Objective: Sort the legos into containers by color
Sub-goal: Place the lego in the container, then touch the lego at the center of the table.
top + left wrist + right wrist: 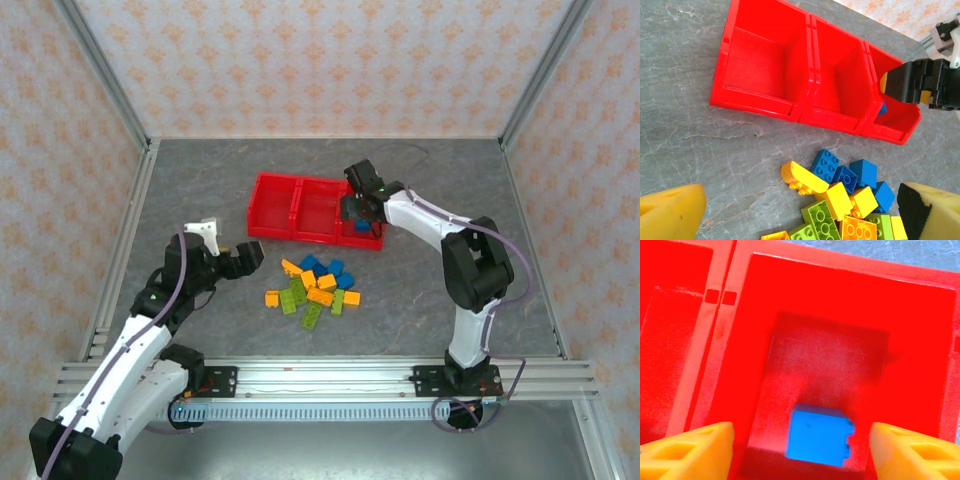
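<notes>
Top camera: high, behind the arm bases, looking down across the grey marbled counter (200, 190). Left wrist camera: low, oblique, facing the bright red three-compartment plastic tray (760, 102) from mid-range. Right wrist camera: close, straight down into the tray's end compartment. All share that tray.

Bright, even light from above, faint soft shadows on the grey surface (200, 200), red tray (765, 65) oversaturated, its detail flattened in the right wrist view, blue brick (817, 436) slightly blurred, yellow fingertips (690, 452) out of focus in the lower corners
</notes>
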Available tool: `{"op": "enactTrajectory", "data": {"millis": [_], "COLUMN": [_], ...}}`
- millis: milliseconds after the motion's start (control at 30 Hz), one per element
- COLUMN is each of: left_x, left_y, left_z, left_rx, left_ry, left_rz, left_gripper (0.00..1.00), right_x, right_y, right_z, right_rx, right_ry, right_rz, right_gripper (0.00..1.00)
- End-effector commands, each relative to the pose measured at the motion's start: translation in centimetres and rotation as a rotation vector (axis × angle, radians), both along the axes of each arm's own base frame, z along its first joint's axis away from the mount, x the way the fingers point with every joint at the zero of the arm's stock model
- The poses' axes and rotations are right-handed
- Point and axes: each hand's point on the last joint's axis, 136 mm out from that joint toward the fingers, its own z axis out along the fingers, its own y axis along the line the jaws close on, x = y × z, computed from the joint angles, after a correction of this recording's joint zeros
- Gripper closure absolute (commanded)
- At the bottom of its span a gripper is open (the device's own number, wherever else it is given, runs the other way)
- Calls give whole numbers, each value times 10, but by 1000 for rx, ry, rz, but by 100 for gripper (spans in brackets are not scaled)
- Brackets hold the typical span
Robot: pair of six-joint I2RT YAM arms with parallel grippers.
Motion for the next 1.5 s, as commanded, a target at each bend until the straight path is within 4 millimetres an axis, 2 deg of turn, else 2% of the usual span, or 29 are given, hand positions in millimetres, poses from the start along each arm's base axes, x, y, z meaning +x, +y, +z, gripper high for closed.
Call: {"op": "enactTrajectory", "data": {"millis": [0, 233, 300, 433, 533, 600, 800, 967, 1133, 1467], "left_x": [2, 1, 2, 1, 1, 1, 1, 1, 2, 2], "left_y": [-6, -7, -7, -7, -7, -6, -6, -6, -5, -5], "left_z": [5, 6, 7, 7, 8, 8, 8, 7, 7, 5], "left_rx": [-10, -11, -12, -12, -12, -14, -14, -11, -10, -7], "left_ry": [-24, -27, -30, -35, -38, -39, -39, -37, -34, -29], "left_rz": [-30, -34, -34, -34, -32, -30, -30, -28, -22, -21], "left_gripper": [1, 1, 1, 1, 1, 1, 1, 1, 1, 1], "right_x": [-4, -30, -45, -82, -109, -126, -158, -171, -176, -181], "right_y": [-3, 1, 6, 25, 34, 33, 25, 25, 32, 30], "right_z": [35, 73, 79, 78, 62, 43, -4, -28, -41, -61], "right_rx": [34, 140, 166, 177, 151, 118, 52, 6, 10, -17], "right_ry": [-30, -31, -23, 7, 62, 111, 228, 284, 324, 366], "right_rz": [-22, -29, -10, 82, 164, 203, 259, 295, 335, 343], "right_gripper": [26, 25, 25, 24, 24, 27, 32, 32, 30, 30]}}
